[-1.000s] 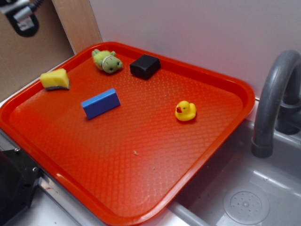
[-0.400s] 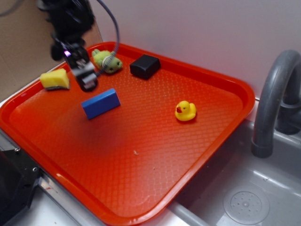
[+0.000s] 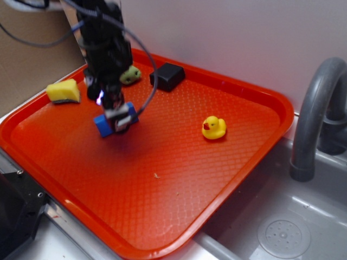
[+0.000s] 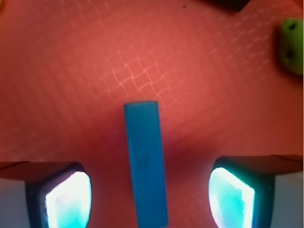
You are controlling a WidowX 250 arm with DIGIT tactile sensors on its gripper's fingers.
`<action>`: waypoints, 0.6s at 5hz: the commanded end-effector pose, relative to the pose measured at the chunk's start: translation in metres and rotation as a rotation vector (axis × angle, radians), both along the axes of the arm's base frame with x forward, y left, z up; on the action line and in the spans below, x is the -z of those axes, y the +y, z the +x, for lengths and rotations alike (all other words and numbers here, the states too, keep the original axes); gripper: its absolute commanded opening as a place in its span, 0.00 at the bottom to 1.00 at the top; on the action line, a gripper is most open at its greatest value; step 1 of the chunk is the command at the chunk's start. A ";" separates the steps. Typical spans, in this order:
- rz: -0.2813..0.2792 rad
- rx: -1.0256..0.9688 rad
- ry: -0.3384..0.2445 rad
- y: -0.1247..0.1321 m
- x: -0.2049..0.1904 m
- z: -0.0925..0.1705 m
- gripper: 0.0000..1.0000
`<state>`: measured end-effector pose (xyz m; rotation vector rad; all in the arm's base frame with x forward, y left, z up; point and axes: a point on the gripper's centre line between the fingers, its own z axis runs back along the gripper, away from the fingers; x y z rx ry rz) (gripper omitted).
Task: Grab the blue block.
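Fingers [image 4: 231, 197] straddle blue block [image 4: 146, 164] on red tray [image 3: 217, 179].

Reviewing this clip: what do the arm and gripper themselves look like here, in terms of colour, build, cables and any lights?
The arm is black and blocky, with dark cables looping off it, one curving down beside the wrist. A small purple-white light shows near the wrist. The gripper is black with a pale patch near its tip. In the wrist view its two fingers are dark-edged with pads that glow bright cyan-white.
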<state>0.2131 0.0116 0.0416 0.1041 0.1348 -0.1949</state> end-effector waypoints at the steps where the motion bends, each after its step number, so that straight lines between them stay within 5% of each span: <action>1: 0.027 0.061 -0.035 -0.010 0.009 -0.008 0.00; 3: 0.034 0.005 -0.049 -0.006 0.005 -0.008 0.00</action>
